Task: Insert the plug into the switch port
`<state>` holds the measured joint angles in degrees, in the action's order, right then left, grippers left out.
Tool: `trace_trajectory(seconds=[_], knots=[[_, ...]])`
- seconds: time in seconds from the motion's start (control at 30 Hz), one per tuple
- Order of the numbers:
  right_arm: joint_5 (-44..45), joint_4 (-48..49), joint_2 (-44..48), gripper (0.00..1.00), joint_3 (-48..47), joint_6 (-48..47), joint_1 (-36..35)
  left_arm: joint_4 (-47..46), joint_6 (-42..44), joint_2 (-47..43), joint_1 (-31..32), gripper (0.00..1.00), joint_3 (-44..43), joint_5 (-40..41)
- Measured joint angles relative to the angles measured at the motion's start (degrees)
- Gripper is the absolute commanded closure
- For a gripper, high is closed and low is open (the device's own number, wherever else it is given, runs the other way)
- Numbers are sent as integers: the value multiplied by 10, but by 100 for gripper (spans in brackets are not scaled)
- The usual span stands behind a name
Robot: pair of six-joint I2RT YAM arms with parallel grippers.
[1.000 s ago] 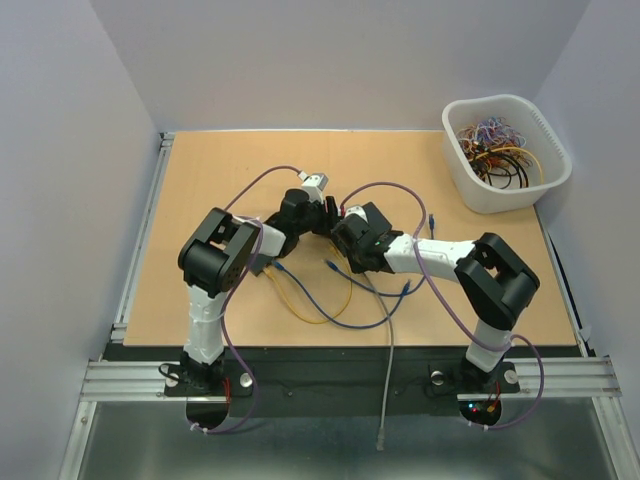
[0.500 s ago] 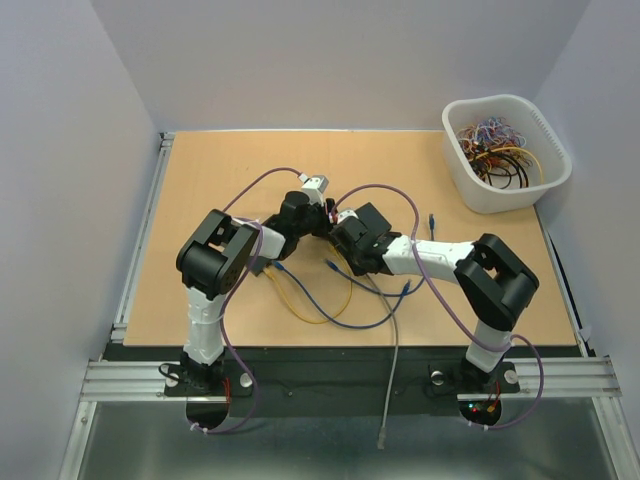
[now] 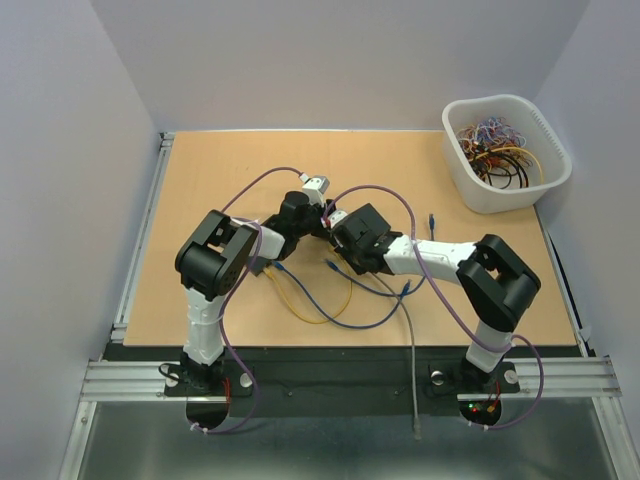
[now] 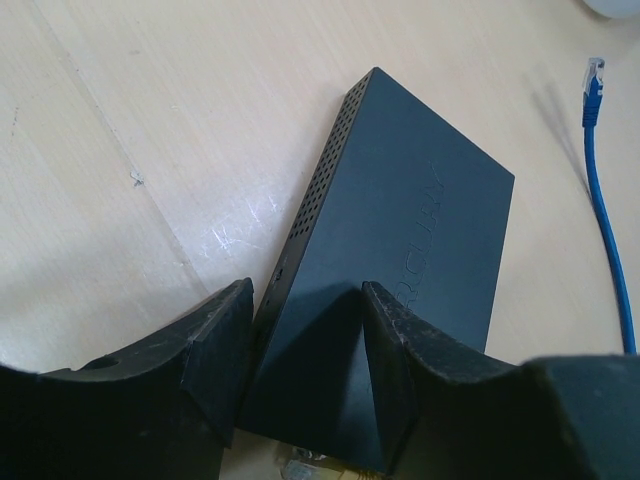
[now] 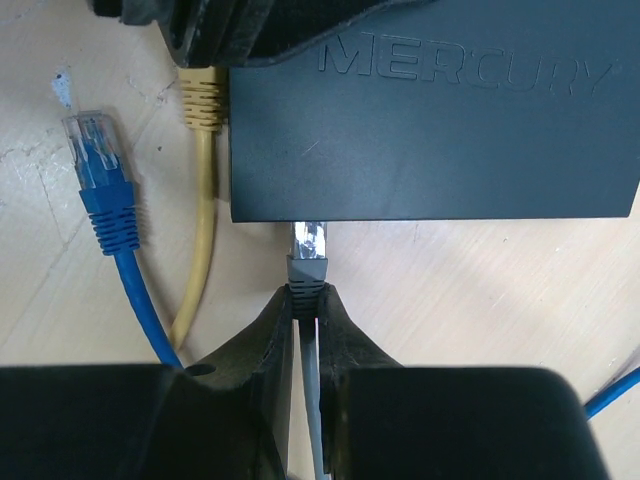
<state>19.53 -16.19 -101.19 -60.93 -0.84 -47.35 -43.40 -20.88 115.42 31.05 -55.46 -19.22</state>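
The switch (image 4: 400,220) is a flat dark box with a vented side and MERCURY lettering (image 5: 460,65) on top. My left gripper (image 4: 305,295) is shut on its near end, one finger on each side. In the right wrist view my right gripper (image 5: 308,292) is shut on the boot of the grey plug (image 5: 308,262). The plug's metal tip (image 5: 309,238) meets the switch's port edge (image 5: 420,215); the port itself is hidden. From above, both grippers (image 3: 318,215) (image 3: 337,235) meet at mid-table and cover the switch.
A yellow plug (image 5: 203,98) sits at the switch's left corner. A loose blue plug (image 5: 95,150) lies beside it. Blue and yellow cables (image 3: 335,300) loop on the table. The grey cable (image 3: 412,350) hangs over the front edge. A white bin (image 3: 505,150) of cables stands back right.
The right gripper has turned almost in place with the grey plug. The grey cable's hanging tail has swung to the right. The left gripper holds still.
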Motion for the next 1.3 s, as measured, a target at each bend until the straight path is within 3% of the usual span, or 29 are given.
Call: trace_trajectory(seconds=[0.67,1.0,1.3], knots=[[-3,87,-8,99,33,-11,31,-53,-13,-9,-9,47,42,6],[-115,92,2,100,38,-54,50,-52,-9,-19,-8,47,53,13],[-149,85,-4,99,29,-61,54,-51,-6,-29,-6,48,65,27]])
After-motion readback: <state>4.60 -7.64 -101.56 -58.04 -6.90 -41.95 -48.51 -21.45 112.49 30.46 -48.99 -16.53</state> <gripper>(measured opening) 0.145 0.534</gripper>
